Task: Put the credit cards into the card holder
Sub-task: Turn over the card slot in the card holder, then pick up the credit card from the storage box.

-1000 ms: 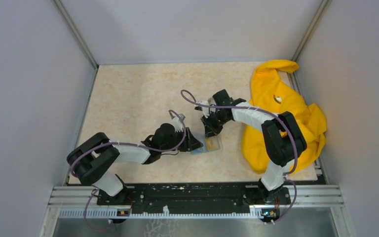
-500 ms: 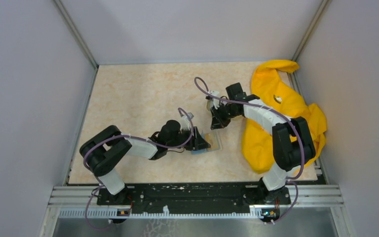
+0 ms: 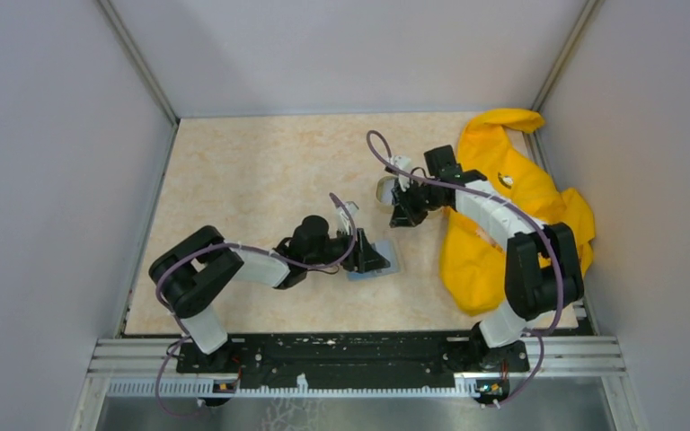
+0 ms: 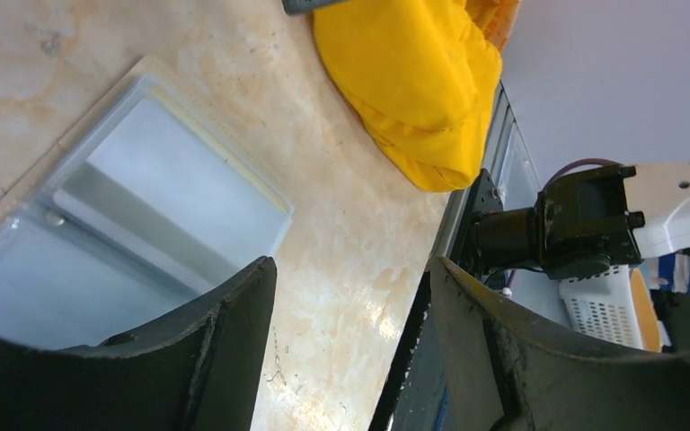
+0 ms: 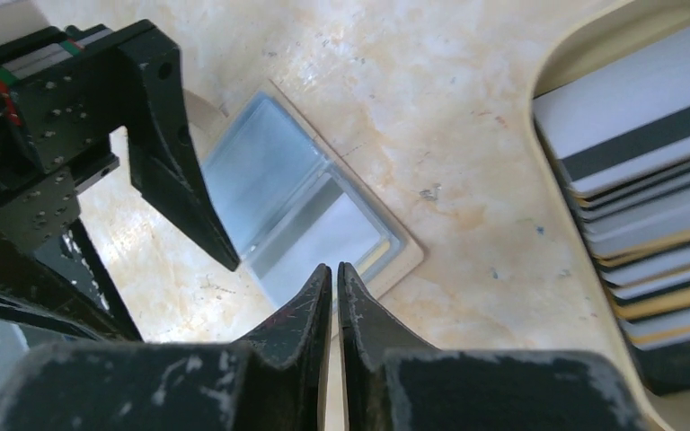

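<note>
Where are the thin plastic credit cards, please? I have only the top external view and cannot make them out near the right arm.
Observer: The right wrist view shows the thin grey, white and dark plastic cards stacked in an oval beige rimmed dish.
Operator: Thank you. Is the right gripper carrying one?
Observer: No. The right gripper is shut, with nothing visible between its fingers.
Operator: And how does the holder lie?
Observer: The left wrist view shows the tan folding card holder lying open on the table, its light blue inside facing up.
</note>
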`<control>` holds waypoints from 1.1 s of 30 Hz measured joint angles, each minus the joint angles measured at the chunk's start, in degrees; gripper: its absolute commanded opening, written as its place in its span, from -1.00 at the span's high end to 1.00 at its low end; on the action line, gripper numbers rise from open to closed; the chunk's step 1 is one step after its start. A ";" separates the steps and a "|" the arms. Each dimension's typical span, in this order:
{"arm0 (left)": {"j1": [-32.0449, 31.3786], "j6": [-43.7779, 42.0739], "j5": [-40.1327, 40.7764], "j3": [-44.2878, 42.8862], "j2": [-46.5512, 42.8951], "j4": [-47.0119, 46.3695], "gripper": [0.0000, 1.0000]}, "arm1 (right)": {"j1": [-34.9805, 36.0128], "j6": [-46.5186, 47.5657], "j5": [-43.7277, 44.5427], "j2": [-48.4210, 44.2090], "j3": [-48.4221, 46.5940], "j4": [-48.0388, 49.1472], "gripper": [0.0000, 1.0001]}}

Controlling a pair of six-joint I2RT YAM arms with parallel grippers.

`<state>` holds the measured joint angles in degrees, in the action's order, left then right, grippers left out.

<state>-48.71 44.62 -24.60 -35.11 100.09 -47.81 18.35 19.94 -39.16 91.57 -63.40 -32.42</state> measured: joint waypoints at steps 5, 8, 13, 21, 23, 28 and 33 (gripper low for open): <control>0.00 -5.79 1.92 2.51 -7.82 0.48 -0.42 | -2.73 1.51 1.05 -7.39 0.17 0.94 0.15; 0.00 -10.32 5.57 5.27 -16.63 2.21 -0.68 | -3.85 1.97 2.80 -13.84 1.44 4.57 -0.86; 0.00 -16.37 14.19 9.51 -30.60 6.91 -0.97 | -4.37 -3.15 5.18 -20.11 3.78 12.55 -0.97; 0.11 -19.32 21.73 16.90 -42.34 14.45 -0.98 | -8.94 -18.27 1.66 -9.27 1.79 19.28 -0.86; 0.11 -18.69 22.12 19.58 -44.54 14.58 -0.97 | -11.50 -21.53 1.79 -5.90 1.90 20.02 -0.83; 0.11 -15.69 23.02 27.06 -48.52 12.35 -0.97 | -15.02 -26.45 4.22 -1.44 2.95 20.83 -0.72; 0.11 -13.88 23.45 30.27 -49.55 11.32 -0.97 | -15.08 -29.75 7.04 2.99 2.47 20.55 -0.60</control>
<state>-48.60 30.74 -1.15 -4.84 50.54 -36.49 3.27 -9.80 -32.12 94.56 -60.93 -11.88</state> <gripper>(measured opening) 0.987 0.836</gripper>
